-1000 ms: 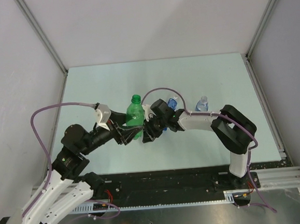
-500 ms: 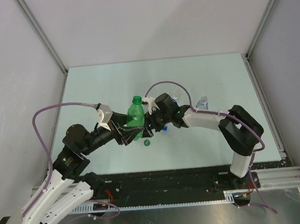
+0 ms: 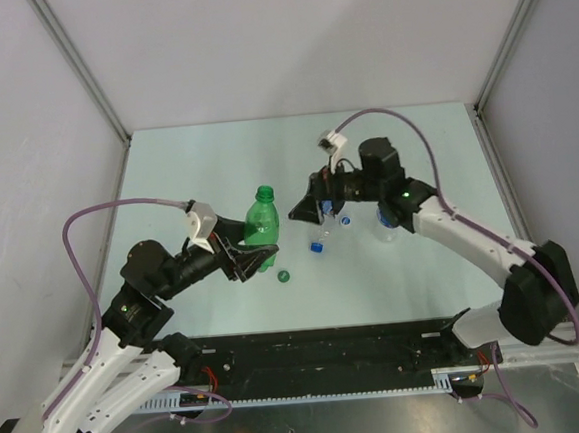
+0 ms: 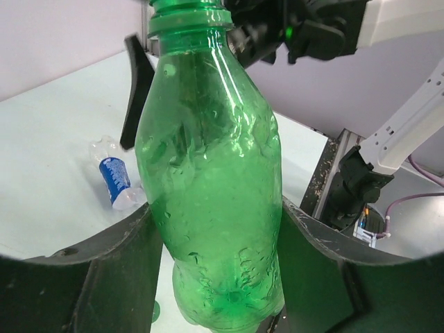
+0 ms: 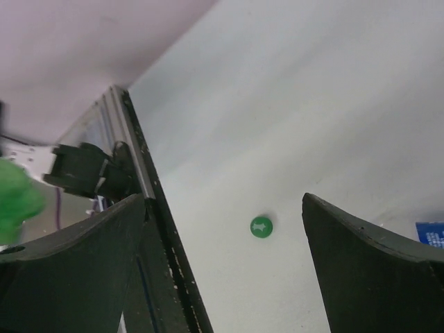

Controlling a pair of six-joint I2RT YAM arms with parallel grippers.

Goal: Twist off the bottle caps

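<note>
Green cap (image 3: 283, 274) now lies loose on the table (image 3: 414, 146): our right gripper (image 3: 307, 213) (wide open, empty) has released it and withdrawn, while our left gripper (image 3: 245, 258) clamps the opened bottle (image 3: 261, 222).

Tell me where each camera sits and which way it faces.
Top external: above, behind the bases, looking down at the table; left arm, right arm show.
Left wrist: looks along the left end effector, shut on the green bottle.
Right wrist: looks down through the open right end effector at the green cap.
Top and right wrist share that cap.
</note>
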